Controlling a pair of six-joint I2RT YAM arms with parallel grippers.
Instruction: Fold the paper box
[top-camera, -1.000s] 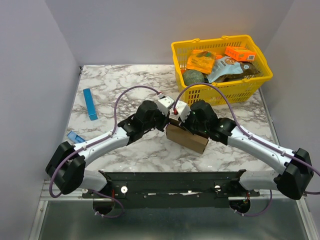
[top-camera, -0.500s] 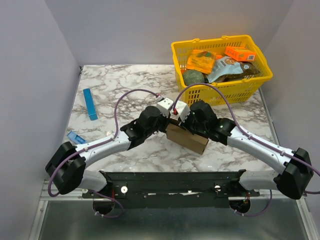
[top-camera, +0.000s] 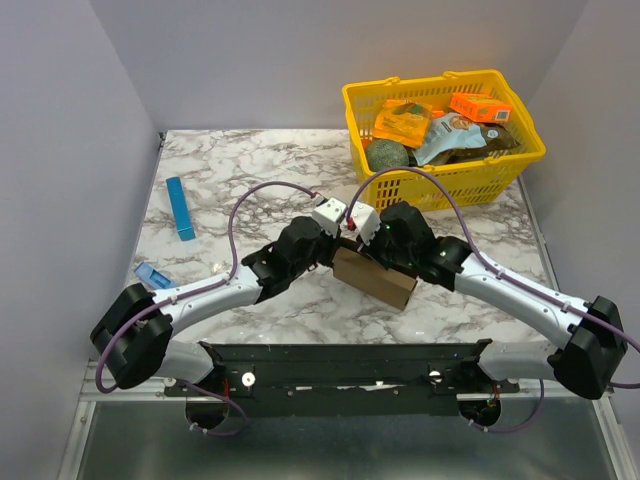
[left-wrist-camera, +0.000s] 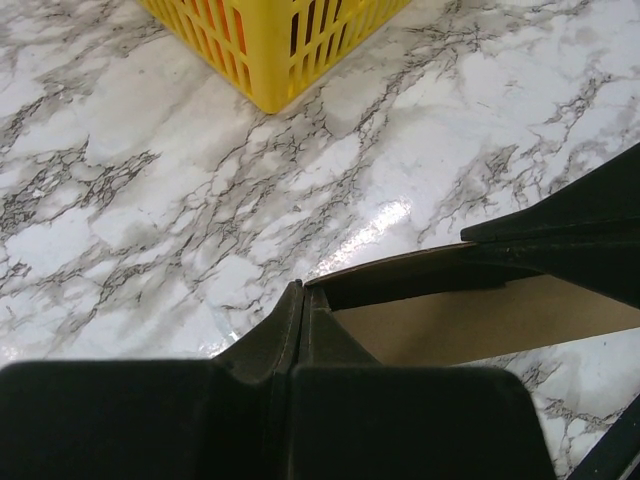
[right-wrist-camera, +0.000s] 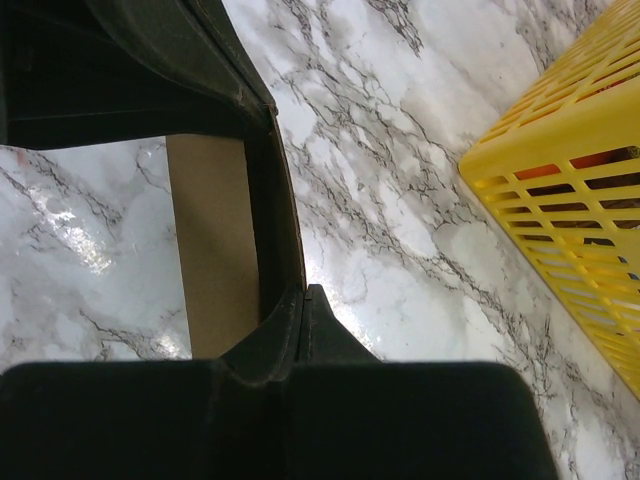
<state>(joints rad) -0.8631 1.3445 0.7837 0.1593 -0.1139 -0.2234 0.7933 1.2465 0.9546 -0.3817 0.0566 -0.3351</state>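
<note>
While both arms reach inward and meet over the middle of the marble table (top-camera: 250, 160), a thin blue strip (top-camera: 180, 208) lies at the upper left of the overhead view, well apart from the work. A small blue piece (top-camera: 151, 273) lies below it, beside the left arm.

Further right, the left gripper (left-wrist-camera: 301, 300) has its fingers pressed flat together with no gap, the tip at the rim of the paper box (top-camera: 376, 278). The box sits just right of centre in the overhead frame and already has a carton shape. Closed like this, the fingers probably pinch the thin rim of the box's wall between their tips. Whether a sliver of card is nipped between them cannot be told for certain.

The right gripper (right-wrist-camera: 304, 300) is closed the same way, its tip just beside a brown panel. It comes in from the opposite side, likely to brace the box along with the other arm.

At the upper right stands the yellow basket (top-camera: 470, 182), full of packets and clear of the box.
</note>
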